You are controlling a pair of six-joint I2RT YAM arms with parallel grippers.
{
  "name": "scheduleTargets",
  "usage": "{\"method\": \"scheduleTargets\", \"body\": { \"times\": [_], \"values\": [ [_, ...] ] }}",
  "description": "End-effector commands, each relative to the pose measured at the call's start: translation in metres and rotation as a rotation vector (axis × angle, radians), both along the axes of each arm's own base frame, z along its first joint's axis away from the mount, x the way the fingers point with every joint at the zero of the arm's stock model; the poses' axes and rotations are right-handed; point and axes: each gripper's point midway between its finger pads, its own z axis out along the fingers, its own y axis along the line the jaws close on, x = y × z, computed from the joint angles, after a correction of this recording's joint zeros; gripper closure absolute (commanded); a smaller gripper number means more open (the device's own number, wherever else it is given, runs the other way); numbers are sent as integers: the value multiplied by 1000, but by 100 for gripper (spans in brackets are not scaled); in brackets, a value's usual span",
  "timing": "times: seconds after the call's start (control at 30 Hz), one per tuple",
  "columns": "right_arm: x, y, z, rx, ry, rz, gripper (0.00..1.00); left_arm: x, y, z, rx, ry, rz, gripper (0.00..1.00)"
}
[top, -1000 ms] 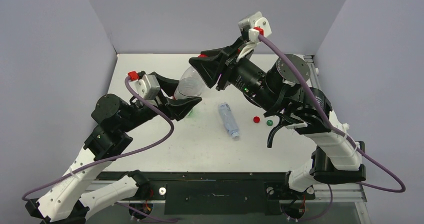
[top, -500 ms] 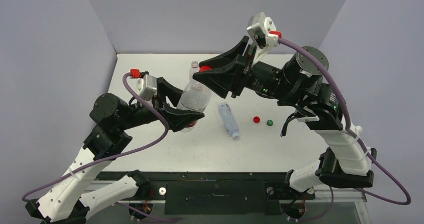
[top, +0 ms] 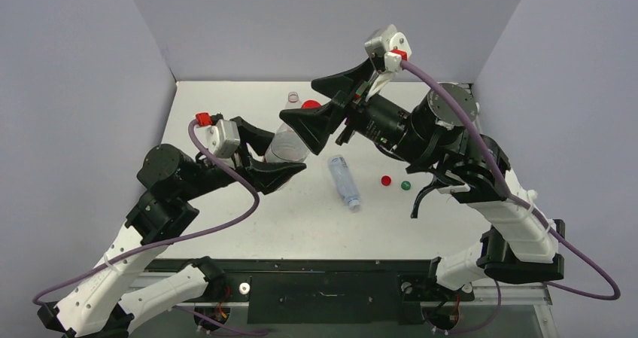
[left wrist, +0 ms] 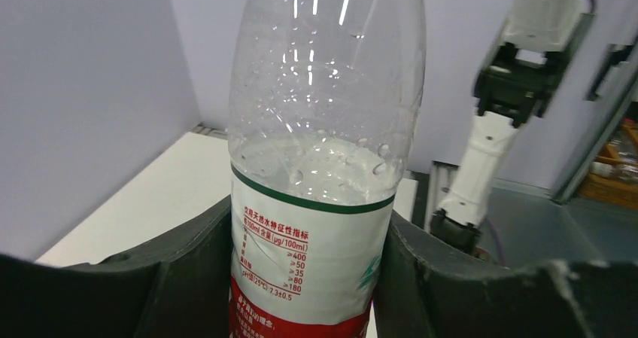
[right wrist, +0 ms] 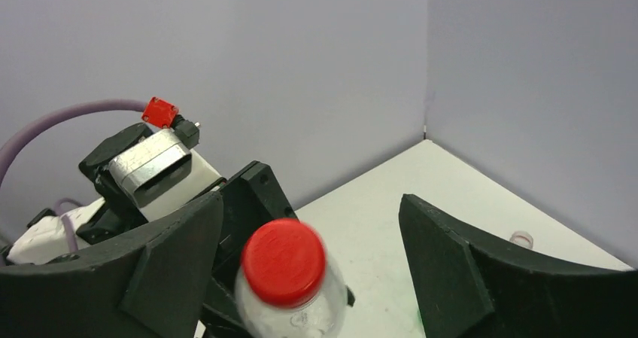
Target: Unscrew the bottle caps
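Red bottle cap point(right wrist: 284, 261) sits on the neck of a clear bottle point(left wrist: 327, 127), which is held over the left half of the table point(top: 316, 217). The left gripper point(top: 284, 154) clamps this bottle at the label, with one dark finger pressed on each side. The right gripper point(right wrist: 316, 278) is spread wide around the cap, and the cap touches neither finger.

The left wrist view alone shows the label: a white band with a thin green line on top, small printed characters, and a red strip below. It shows also little water drops inside the smooth transparent wall, but the cap is cut off at the upper edge. The right wrist view gives the cap from above, round and plain red plastic, a little blurred. Behind it is the silver and white camera block point(right wrist: 154, 169) of the left wrist, with a red plug point(right wrist: 159, 112).

Only the top view shows a pale-blue bottle point(top: 344, 181) without label, lying on its side on the white table. To its right a loose red cap point(top: 386, 180) and a green cap point(top: 405, 185) lie near each other. The neck of another clear bottle shows near the far wall, and it appears also at the right edge of the right wrist view
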Motion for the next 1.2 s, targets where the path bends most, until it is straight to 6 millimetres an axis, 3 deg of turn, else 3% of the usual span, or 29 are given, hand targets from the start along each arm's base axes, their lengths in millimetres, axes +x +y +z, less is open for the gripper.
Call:
{"method": "scheduleTargets", "body": {
  "times": [0.0,0.07,0.2,0.57,0.67,0.8,0.9,1.03,1.17],
  "values": [
    [27,-16,7,48,36,-266,18,48,21,-1,27,-108,294,82],
    [30,-15,8,48,55,-305,18,61,26,-7,57,-128,368,79],
    [39,-6,1,35,87,-347,24,77,34,-15,93,-144,458,81],
    [59,-6,-1,106,177,-335,45,77,40,-15,80,-161,483,83],
    [61,-2,-2,117,198,-294,46,77,40,-15,76,-159,486,83],
    [56,12,-10,84,211,-234,39,80,41,-15,74,-155,497,83],
    [56,16,-16,64,221,-229,38,81,40,-14,73,-156,501,83],
    [58,15,-20,64,225,-234,52,82,38,-13,70,-152,499,84],
    [58,11,-18,72,225,-236,79,82,38,-12,61,-146,496,85]
  ]
}}
